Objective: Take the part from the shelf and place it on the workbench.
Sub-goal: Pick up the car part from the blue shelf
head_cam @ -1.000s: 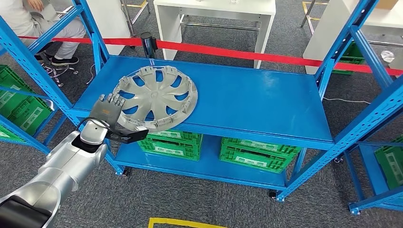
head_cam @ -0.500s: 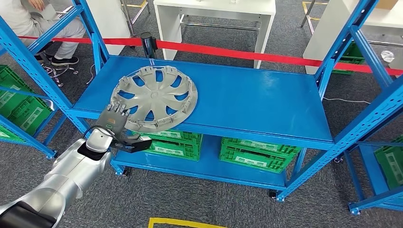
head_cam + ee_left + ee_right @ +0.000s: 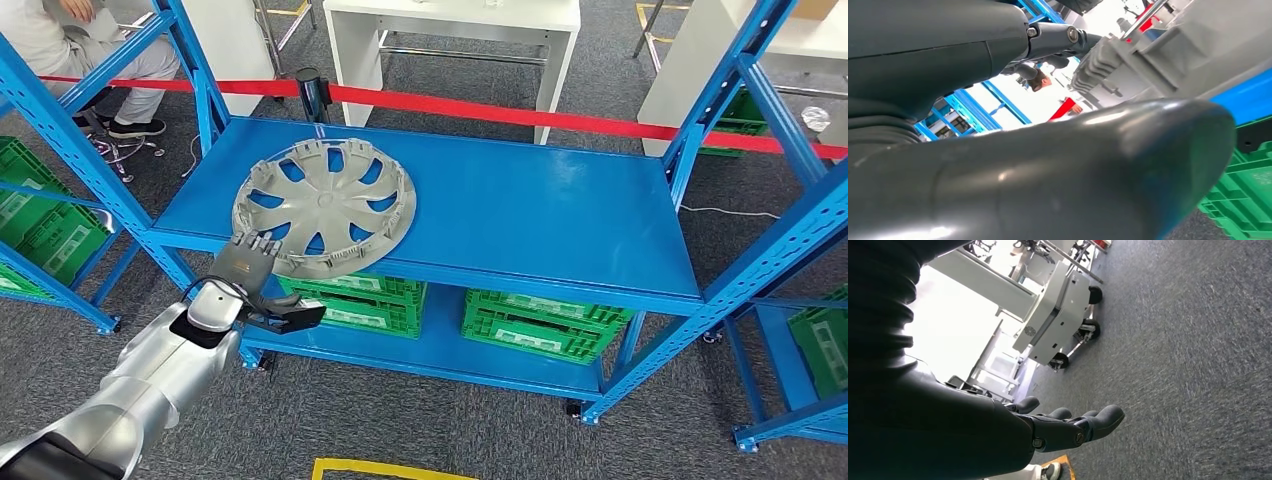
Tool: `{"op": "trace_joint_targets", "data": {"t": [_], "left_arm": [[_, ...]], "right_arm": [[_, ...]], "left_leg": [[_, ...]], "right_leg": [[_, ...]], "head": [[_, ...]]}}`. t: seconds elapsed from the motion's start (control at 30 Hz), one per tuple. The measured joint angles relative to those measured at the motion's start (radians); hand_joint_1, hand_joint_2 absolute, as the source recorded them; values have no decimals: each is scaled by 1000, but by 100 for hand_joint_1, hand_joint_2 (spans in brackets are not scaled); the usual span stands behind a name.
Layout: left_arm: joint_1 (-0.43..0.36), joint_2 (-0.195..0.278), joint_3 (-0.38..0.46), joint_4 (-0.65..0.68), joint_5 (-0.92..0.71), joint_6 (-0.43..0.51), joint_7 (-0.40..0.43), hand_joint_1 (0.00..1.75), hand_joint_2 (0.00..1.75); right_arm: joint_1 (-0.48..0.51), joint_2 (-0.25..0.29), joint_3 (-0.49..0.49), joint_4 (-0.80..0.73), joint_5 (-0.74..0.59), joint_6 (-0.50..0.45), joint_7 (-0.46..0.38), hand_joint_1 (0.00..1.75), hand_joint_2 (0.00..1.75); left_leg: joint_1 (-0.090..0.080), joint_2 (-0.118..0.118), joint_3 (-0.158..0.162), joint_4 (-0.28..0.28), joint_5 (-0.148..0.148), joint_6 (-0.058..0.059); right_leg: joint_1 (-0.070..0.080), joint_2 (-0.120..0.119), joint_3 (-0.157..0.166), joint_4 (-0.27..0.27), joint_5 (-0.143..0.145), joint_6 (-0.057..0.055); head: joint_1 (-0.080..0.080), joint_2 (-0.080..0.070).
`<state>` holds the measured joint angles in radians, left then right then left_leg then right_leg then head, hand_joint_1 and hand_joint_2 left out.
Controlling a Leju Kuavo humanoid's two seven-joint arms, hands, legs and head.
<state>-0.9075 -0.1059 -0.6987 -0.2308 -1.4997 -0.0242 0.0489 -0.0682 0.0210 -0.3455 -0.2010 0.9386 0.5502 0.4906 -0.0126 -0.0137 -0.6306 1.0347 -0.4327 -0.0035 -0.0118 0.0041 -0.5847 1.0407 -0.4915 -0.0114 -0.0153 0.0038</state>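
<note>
The part, a grey spoked wheel cover, lies flat on the blue shelf in the upper left-centre of the head view, its near rim jutting a little over the shelf's front edge. The left hand sits at lower left of that frame, right at this near rim: its fingers point up and reach onto the edge of the cover, while the thumb sticks out to the right, below the shelf's front edge. The fingers are spread rather than curled, and whether they press on the rim or only lie against it cannot be told. In the left wrist view the thick grey thumb crosses the lower frame and the cover's ribbed grey rim lies just past it at upper right, with a gap between the two, so the hand is not clamped on the part. The right hand hangs over grey carpet at the bottom centre of its wrist view, fingers loosely extended and apart, holding nothing. Green crates stand on the lower shelf level, and red tape runs across behind the rack.
</note>
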Motion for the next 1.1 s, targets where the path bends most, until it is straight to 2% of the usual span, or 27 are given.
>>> {"op": "trace_joint_targets", "data": {"t": [0.93, 1.1], "left_arm": [[12, 1, 0, 1, 13, 25, 10, 0, 0], [12, 1, 0, 1, 9, 25, -6, 0, 0]], "right_arm": [[0, 1, -7, 0, 15, 0, -7, 0, 175], [0, 5, -8, 0, 19, 0, -9, 0, 175]], "left_leg": [[0, 0, 0, 0, 0, 0], [-5, 0, 0, 3, -6, 7]], "right_leg": [[0, 0, 0, 0, 0, 0], [-6, 0, 3, -4, 0, 6]], "head": [[0, 0], [0, 0]]}}
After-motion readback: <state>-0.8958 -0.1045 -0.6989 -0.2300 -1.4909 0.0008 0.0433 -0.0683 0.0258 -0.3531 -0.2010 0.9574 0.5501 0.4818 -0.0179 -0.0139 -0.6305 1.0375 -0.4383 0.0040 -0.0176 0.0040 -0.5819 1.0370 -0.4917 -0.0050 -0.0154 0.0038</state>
